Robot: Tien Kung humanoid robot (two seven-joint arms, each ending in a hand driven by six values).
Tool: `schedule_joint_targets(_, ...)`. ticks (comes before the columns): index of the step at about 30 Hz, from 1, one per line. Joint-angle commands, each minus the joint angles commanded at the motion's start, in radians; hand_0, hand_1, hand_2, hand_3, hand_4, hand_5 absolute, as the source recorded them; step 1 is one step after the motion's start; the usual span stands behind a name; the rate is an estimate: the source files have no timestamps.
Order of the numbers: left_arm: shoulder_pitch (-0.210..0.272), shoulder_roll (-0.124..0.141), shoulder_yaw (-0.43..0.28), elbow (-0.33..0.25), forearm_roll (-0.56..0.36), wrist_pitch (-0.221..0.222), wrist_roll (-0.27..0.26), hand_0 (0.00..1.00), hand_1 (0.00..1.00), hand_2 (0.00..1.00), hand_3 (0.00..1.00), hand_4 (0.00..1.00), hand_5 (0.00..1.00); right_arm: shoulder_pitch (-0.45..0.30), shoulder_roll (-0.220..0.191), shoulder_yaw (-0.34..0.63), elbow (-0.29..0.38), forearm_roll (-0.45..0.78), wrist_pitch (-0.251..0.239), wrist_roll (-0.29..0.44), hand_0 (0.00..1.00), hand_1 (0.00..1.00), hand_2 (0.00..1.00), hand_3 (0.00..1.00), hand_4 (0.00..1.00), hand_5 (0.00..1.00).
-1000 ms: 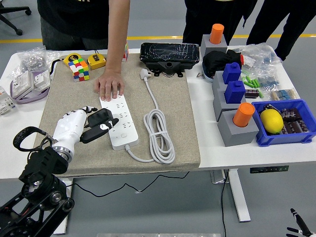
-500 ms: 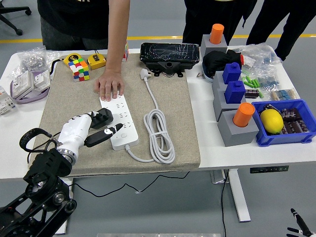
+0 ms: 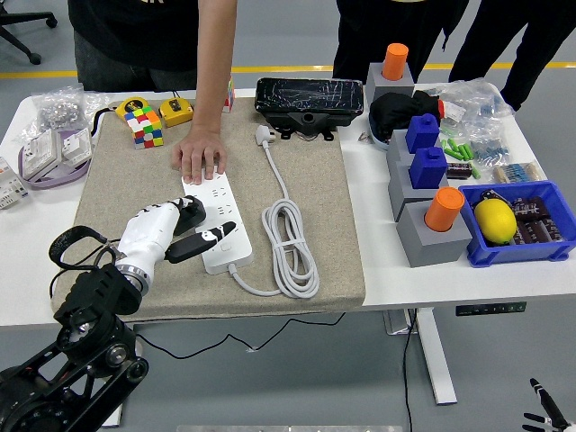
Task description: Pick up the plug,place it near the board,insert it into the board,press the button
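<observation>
- The left hand (image 3: 171, 229) is seen at lower left of the frame, its white-shelled fingers (image 3: 205, 236) curled around a black plug (image 3: 189, 212) held against the left edge of the white power strip (image 3: 216, 221).
- The plug is located at centre left, over the strip's near half; whether its prongs are seated in a socket cannot be told, as they are hidden.
- The plug is judged small, light, rigid and smooth-sided, so slip within the grasp is possible; a grip across its two flat sides, close to the body's base, is advised.
- The power strip is judged light enough to slide on the beige mat (image 3: 324, 225) under insertion force; it is steadied at its far end by a person's hand (image 3: 200, 158), pressed flat.
- The strip's white cable (image 3: 290, 247) lies coiled to the right, clear of the work.
- The right hand is barely visible at the lower right corner; its state cannot be told.
</observation>
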Motion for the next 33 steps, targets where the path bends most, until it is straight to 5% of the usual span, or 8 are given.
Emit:
schedule_joint_targets(17,-0.079,0.002,0.090,0.046,-0.025,-0.014,0.000,0.959,0.914,0.872,0.840,0.998,0.998,0.005,-0.002,-0.002,0.000,0.006,0.000,0.003,0.788,0.716,0.683,0.671,0.998,0.975)
schedule_joint_targets(33,-0.100,-0.009,0.104,0.069,-0.026,-0.006,0.000,0.962,0.913,0.871,0.840,0.998,0.998,0.011,-0.006,-0.005,0.000,0.011,0.000,0.005,0.788,0.716,0.683,0.670,0.998,0.977)
